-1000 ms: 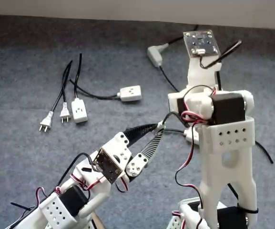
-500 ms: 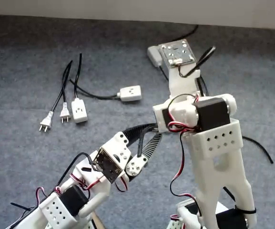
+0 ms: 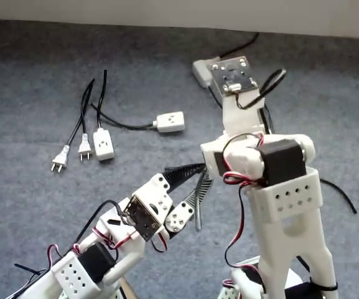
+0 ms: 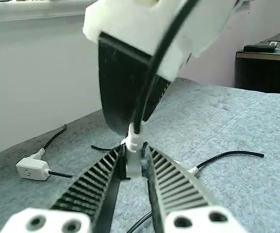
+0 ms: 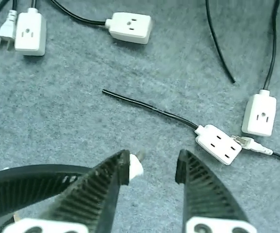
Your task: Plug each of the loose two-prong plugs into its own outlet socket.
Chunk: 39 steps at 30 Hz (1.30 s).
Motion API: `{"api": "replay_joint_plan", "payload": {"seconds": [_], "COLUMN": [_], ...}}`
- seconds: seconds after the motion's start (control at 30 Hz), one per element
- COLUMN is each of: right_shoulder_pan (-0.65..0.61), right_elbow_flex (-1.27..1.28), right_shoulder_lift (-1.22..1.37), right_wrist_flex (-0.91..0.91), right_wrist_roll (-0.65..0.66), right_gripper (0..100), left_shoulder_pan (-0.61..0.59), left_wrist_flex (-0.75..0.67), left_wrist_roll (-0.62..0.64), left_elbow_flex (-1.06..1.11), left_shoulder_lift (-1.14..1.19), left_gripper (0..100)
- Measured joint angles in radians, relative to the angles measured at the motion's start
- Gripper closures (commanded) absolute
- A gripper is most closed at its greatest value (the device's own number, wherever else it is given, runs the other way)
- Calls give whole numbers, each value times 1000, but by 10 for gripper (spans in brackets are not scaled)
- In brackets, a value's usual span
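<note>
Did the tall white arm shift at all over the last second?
Yes. The right arm swung leftward in the high view; its top now overlaps the white outlet it stood right of before.

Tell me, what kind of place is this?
Probably a robot lab: two white arms stand at a grey felt-covered table strewn with loose plugs and outlet sockets, beside a plain wall.

Robot test bench in an office-like room
Grey carpet-like mat [image 3: 36, 205] as work surface, plain pale wall [image 4: 33, 73], dark desk [image 4: 268, 73] behind.
</note>
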Motion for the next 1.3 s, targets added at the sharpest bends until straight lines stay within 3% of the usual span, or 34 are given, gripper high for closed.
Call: {"api": "replay_joint_plan", "payload": {"seconds": [0.33,0.47,0.6,0.87,1.13,1.3], "right_shoulder_pan": [459,608,730,858,896,827], "right_elbow_flex": [0,9,49,213,371,462], "right_shoulder_lift": [143,135,57,-95,-95,-95], "right_wrist_flex": [-9,-3,-2,-51,-155,-187], "right_wrist_roll": [-20,41,89,157,195,195], "right_gripper": [833,833,833,833,833,833], "left_shoulder_pan": [31,86,86,150,163,100], "left_wrist_flex": [0,-29,-149,-377,-407,-407], "left_wrist_roll": [0,0,0,37,104,109], "left_elbow_flex": [-18,-106,-259,-543,-723,-744], "left_shoulder_lift": [46,230,546,1175,1425,1459], "left_gripper": [993,993,993,993,993,993]}}
